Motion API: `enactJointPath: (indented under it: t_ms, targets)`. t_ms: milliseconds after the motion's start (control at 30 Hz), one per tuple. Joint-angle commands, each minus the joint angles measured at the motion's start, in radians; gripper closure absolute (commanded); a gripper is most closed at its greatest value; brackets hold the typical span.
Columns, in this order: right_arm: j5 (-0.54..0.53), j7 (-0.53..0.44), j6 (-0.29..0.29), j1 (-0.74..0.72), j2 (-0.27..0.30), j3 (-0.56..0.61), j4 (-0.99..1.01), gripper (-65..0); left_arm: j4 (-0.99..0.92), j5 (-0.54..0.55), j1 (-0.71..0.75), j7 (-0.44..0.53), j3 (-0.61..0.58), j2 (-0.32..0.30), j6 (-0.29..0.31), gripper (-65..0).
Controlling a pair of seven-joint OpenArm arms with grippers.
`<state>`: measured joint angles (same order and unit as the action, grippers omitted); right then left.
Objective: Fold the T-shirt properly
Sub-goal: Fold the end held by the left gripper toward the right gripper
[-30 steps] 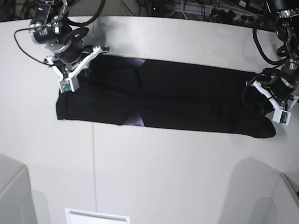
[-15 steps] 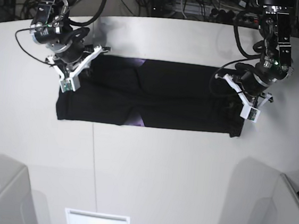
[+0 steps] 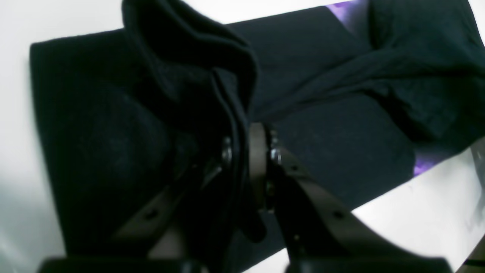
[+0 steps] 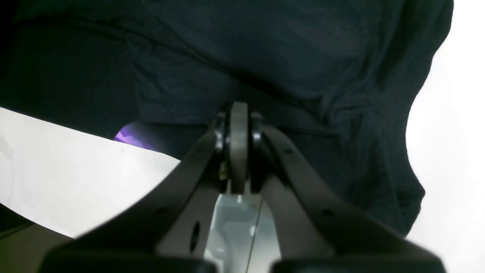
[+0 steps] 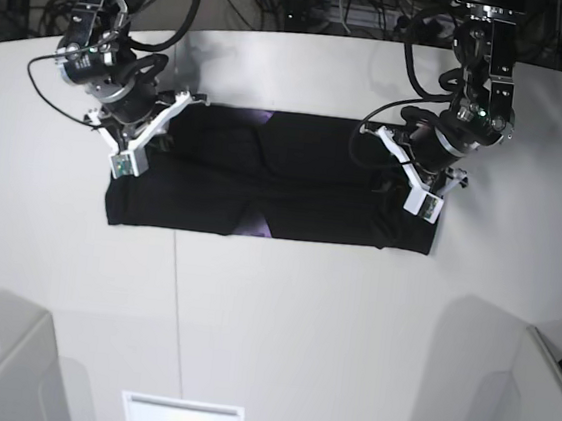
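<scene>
Left claw (image 3: 248,151): pinched on T-shirt (image 3: 322,151), folding one end inward.
Right claw (image 4: 238,148): pressed together, over the shirt's other end.

White table top (image 5: 347,348), black T-shirt (image 5: 313,194) lying across it, partly folded.

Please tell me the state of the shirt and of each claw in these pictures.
Shirt: partly folded, a long band with creases, purple print showing at two edges.
Left claw: shut on a raised fold of the shirt.
Right claw: shut, over the shirt.
</scene>
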<state>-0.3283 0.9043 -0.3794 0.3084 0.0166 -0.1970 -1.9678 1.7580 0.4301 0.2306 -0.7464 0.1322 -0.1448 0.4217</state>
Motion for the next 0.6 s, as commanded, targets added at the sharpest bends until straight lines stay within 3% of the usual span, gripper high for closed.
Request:
enactJointPath:
  t_ms: [0, 267, 567]
  targets:
    - [-0.009, -0.021, -0.003, -0.008, 0.006, -0.003, -0.012, 0.0, 0.021, 0.016, -0.009, 0.023, 0.001, 0.009, 0.006, 0.0]
    - [-0.009, -0.021, -0.002, -0.01, 0.006, -0.003, -0.012, 0.0, 0.021, 0.014, -0.052, -0.063, -0.001, 0.055, 0.006, 0.0]
    - [-0.009, -0.021, -0.002, -0.01, 0.006, -0.029, -0.011, 0.0, 0.016, 0.016, -0.086, -0.071, -0.065, 0.072, 0.006, 0.0]
